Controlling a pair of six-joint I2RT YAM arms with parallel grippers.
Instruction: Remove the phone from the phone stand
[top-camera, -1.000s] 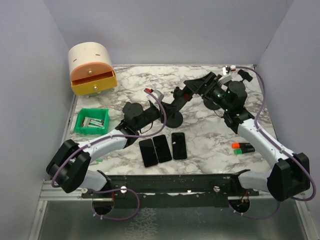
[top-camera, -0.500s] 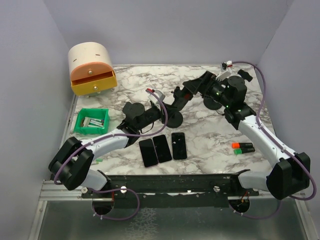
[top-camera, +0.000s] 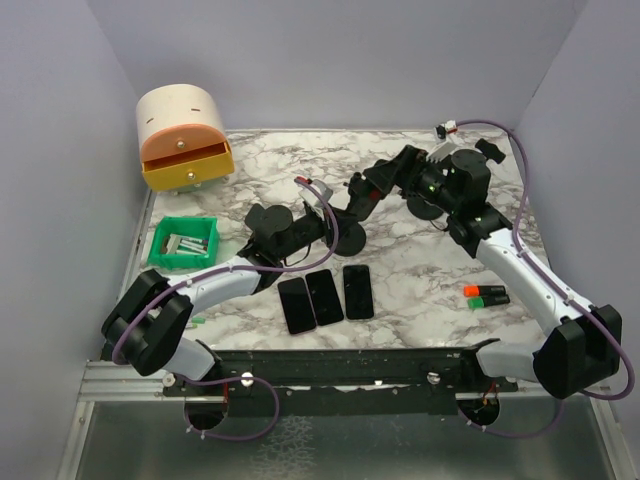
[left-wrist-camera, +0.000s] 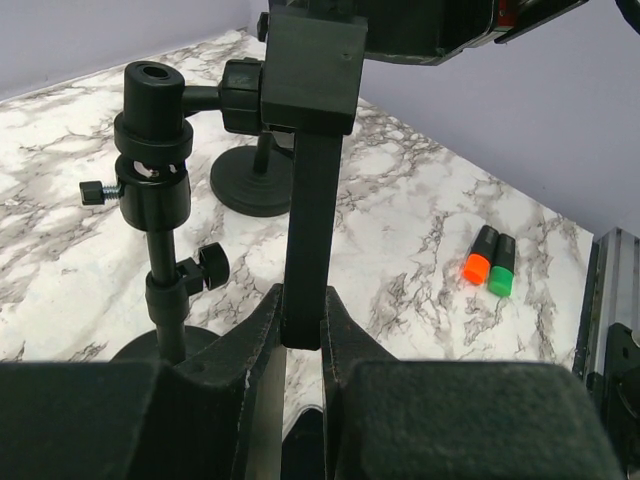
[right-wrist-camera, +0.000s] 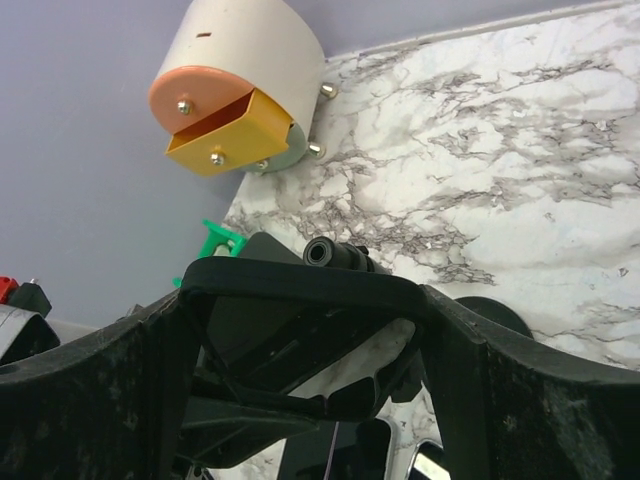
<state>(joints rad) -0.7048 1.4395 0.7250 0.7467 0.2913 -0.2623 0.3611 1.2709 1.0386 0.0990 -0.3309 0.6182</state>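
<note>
The black phone stand (top-camera: 350, 208) rises from its round base at mid-table. My left gripper (top-camera: 322, 224) is shut on the stand's upright clamp bar (left-wrist-camera: 310, 200), which sits pinched between its jaws (left-wrist-camera: 302, 315). The stand's pole (left-wrist-camera: 160, 230) is just left of the bar. The stand's cradle is tilted and empty. My right gripper (top-camera: 398, 172) spans it from the right. In the right wrist view the cradle (right-wrist-camera: 290, 285) stretches from one finger to the other, and both fingers (right-wrist-camera: 455, 370) are closing on its edges.
Three dark phones (top-camera: 324, 297) lie flat near the front edge. A second round stand base (left-wrist-camera: 250, 180) sits behind. The drawer unit (top-camera: 183, 137) is at back left, a green bin (top-camera: 183, 243) at left, and orange and green markers (top-camera: 485, 294) at right.
My right gripper has shifted slightly left and its fingers have narrowed toward the cradle's edges. The left gripper has kept its hold on the stand bar.
</note>
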